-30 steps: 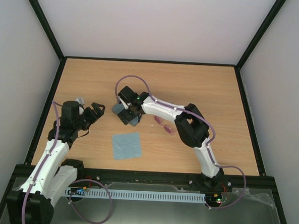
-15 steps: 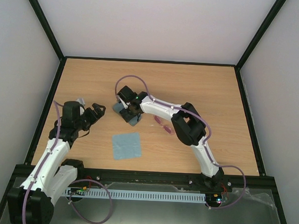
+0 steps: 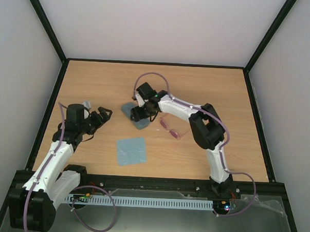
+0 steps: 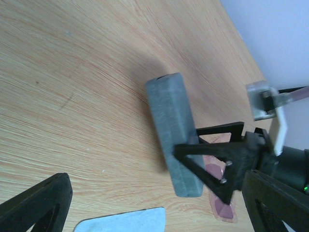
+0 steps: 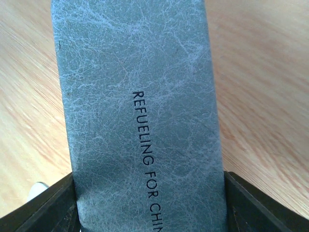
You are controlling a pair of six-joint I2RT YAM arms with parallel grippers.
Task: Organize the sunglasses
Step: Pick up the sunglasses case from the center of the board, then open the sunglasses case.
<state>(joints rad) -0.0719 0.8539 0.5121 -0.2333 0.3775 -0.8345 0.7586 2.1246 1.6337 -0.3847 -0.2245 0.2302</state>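
Right tool (image 3: 140,111) set down over blue-grey case (image 3: 138,121), fingers (image 5: 46,208) pressed against both long sides, case clamped across its width. Case kept low at desk (image 3: 213,87); whether lifted cannot be told. Printed lettering seen on case in right wrist view. Sunglasses (image 3: 170,128) laid on desk just right of case, touched by neither tool. Left tool (image 3: 101,115) held wide open, nothing gripped, left of case and apart from it. Light blue cloth (image 3: 131,150) spread flat nearer arm bases
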